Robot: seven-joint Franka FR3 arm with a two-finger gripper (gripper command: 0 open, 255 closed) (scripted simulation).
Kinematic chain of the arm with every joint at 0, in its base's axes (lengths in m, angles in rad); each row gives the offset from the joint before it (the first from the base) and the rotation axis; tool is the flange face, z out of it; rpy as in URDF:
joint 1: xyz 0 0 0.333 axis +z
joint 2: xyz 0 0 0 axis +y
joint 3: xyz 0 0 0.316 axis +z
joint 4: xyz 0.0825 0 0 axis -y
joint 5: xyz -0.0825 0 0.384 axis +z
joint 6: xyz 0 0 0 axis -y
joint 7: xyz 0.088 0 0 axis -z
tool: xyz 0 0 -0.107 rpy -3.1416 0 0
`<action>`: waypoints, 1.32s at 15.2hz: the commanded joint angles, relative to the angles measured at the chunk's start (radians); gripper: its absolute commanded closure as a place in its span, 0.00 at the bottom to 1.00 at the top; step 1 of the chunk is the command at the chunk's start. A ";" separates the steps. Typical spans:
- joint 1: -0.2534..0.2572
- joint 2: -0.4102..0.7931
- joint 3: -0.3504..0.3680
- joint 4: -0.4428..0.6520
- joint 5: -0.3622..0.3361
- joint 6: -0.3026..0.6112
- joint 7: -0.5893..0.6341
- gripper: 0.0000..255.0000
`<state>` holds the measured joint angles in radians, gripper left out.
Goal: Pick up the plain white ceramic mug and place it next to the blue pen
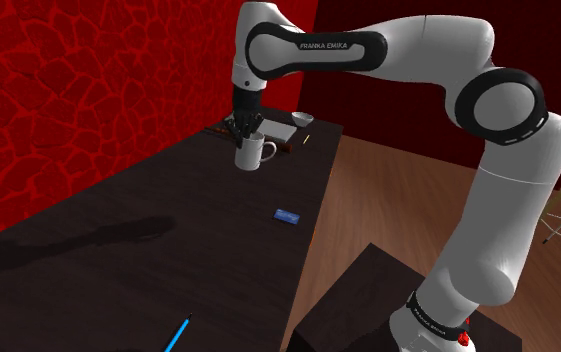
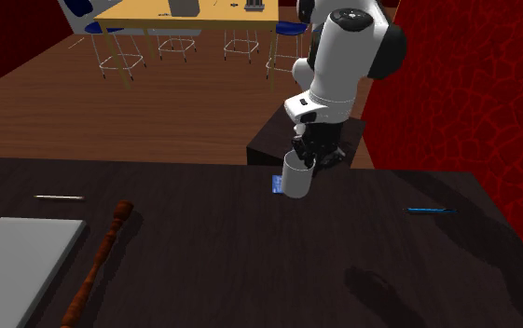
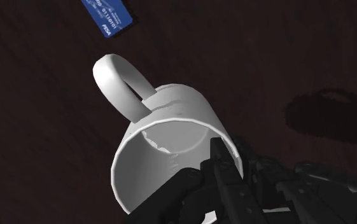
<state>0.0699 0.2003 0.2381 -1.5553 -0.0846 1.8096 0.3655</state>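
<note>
Dark worktop is stretching out below a red wall, and you are carrying the white mug by its rim alone. The fingers are pinching one side of the mug's wall, opposite the handle, and the mug seems to be hanging clear of the surface. That thin grip is risking a swing or slip during travel. The blue pen is lying well apart from the mug, and a careless set-down there could be knocking it rolling.

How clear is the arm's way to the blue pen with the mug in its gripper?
Probably yes. The gripper clasps the white mug by its rim; bare dark table lies between it and the blue pen, and the flat blue card lies aside.
</note>
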 commanded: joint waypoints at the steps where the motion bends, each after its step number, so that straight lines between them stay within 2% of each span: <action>1: 0.030 -0.009 0.019 -0.015 -0.005 0.003 0.051 1.00; 10: 0.156 0.012 0.096 0.012 -0.037 -0.017 0.256 1.00; 17: 0.271 0.088 0.148 0.111 -0.082 -0.059 0.419 1.00; 18: 0.305 0.116 0.159 0.149 -0.097 -0.074 0.459 1.00; 20: 0.302 0.113 0.158 0.119 -0.096 -0.046 0.461 1.00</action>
<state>0.3669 0.3074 0.3950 -1.4322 -0.1771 1.7539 0.8170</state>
